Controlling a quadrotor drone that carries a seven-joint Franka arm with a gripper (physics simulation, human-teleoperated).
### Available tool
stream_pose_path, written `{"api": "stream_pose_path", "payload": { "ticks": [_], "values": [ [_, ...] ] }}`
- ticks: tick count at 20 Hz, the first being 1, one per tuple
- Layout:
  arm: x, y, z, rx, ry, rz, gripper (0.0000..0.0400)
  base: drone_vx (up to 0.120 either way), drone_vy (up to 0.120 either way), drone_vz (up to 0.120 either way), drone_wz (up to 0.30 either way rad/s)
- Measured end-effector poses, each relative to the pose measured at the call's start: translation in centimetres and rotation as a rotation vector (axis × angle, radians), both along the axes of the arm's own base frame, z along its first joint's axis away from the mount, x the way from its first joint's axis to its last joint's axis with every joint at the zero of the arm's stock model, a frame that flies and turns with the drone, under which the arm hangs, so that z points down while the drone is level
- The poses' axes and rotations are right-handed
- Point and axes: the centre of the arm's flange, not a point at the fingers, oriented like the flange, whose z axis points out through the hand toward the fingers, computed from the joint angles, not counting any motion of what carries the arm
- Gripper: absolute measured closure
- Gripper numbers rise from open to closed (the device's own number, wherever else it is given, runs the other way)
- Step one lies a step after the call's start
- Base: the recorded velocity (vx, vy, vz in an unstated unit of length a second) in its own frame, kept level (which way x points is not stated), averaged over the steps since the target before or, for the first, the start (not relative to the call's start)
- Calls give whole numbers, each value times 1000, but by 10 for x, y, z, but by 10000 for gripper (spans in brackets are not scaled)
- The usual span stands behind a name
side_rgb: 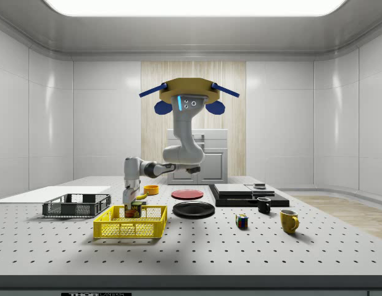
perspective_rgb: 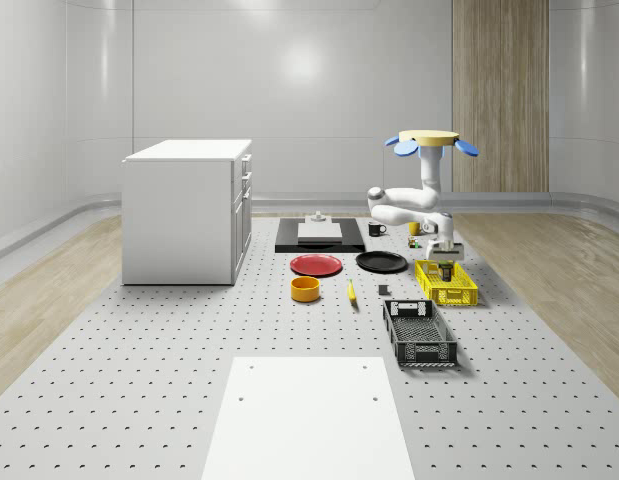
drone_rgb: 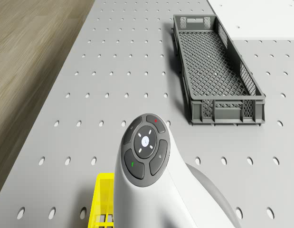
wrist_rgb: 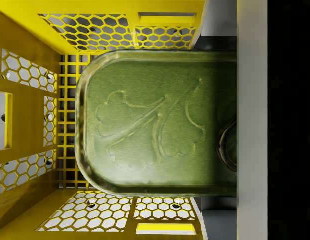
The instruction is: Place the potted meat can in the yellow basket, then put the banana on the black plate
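Whole-scene view: the drone (perspective_rgb: 431,140) hovers above the table's far right side, its arm reaching down so the gripper (perspective_rgb: 445,262) sits inside the yellow basket (perspective_rgb: 446,284); the banana (perspective_rgb: 351,291) lies between the orange bowl (perspective_rgb: 305,289) and that basket, near the black plate (perspective_rgb: 381,262)

Side view: the gripper (side_rgb: 132,208) pinches the potted meat can (side_rgb: 136,210) within the basket walls

Wrist view: the can (wrist_rgb: 155,122) hangs over the basket's mesh floor

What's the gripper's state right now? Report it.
Gripper: shut on the potted meat can, lowered inside the yellow basket; drone hovers above, nearby.
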Motion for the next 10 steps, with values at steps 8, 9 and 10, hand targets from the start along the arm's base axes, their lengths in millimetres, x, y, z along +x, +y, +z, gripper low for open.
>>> {"api": "stream_pose_path", "payload": {
  "ticks": [8,9,10],
  "values": [
    [0,0,30,0,0,0,111,0,0,0,0],
    [0,0,34,0,0,0,111,0,0,0,0],
    [0,0,37,0,0,0,111,0,0,0,0]
  ]
}}
